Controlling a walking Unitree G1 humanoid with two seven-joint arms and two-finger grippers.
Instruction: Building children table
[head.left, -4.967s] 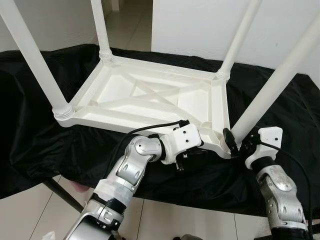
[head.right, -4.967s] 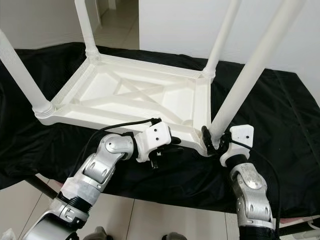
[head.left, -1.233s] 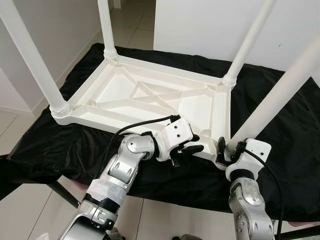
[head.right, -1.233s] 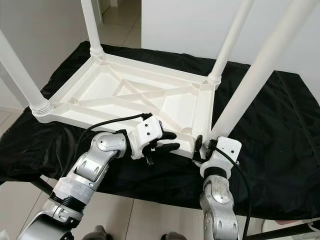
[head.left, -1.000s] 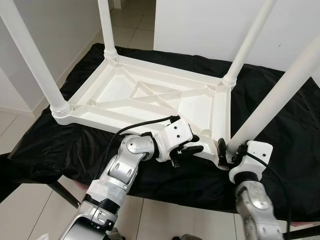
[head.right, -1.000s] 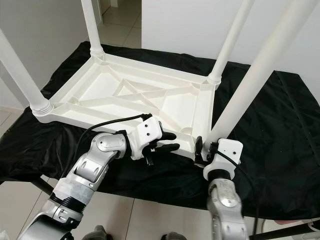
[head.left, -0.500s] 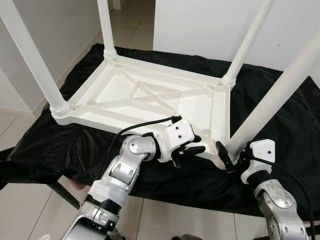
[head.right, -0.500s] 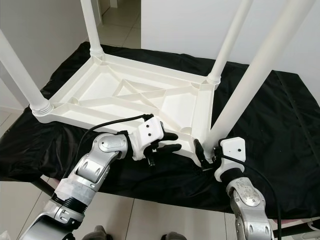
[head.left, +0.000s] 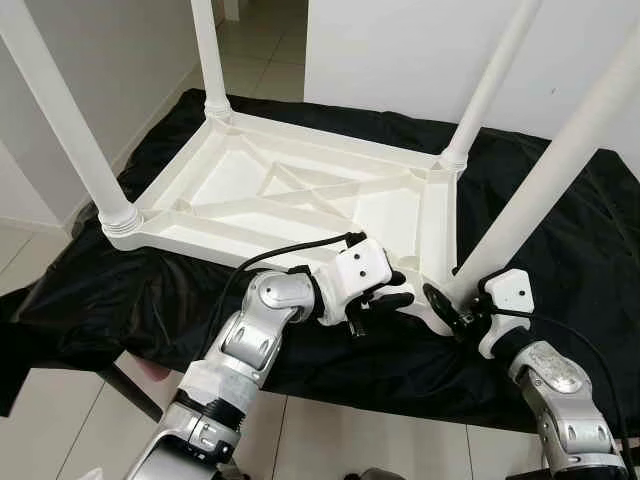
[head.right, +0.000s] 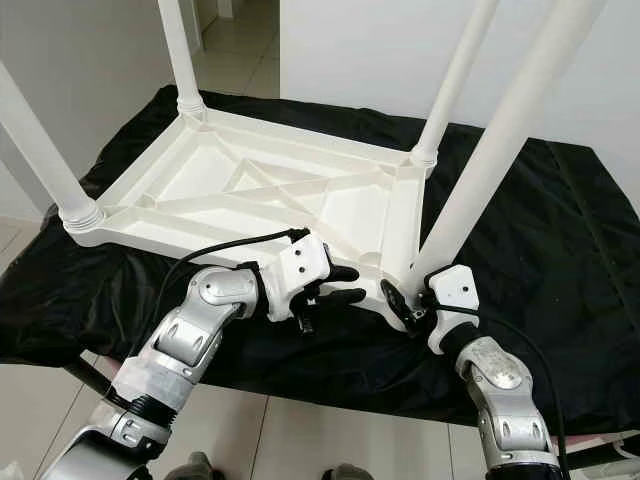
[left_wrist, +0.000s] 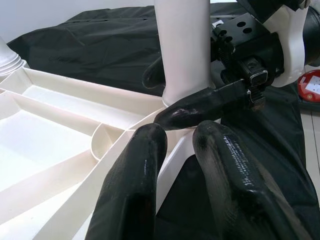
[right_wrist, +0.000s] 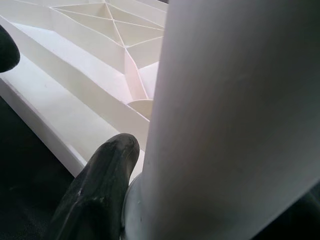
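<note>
upturned white table (head.left: 300, 190) on a black cloth (head.left: 90, 290), 4 legs up. right gripper (head.left: 452, 305) clamps the near-right leg (head.left: 545, 180) at its base; left gripper (head.left: 395, 290), fingers slightly parted, pinches the table rim beside that leg.

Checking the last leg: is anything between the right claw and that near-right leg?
Nothing visible. The right claw is already closed around the base of the leg, fingers touching it. The left claw sits beside it on the tabletop edge, not between.
</note>
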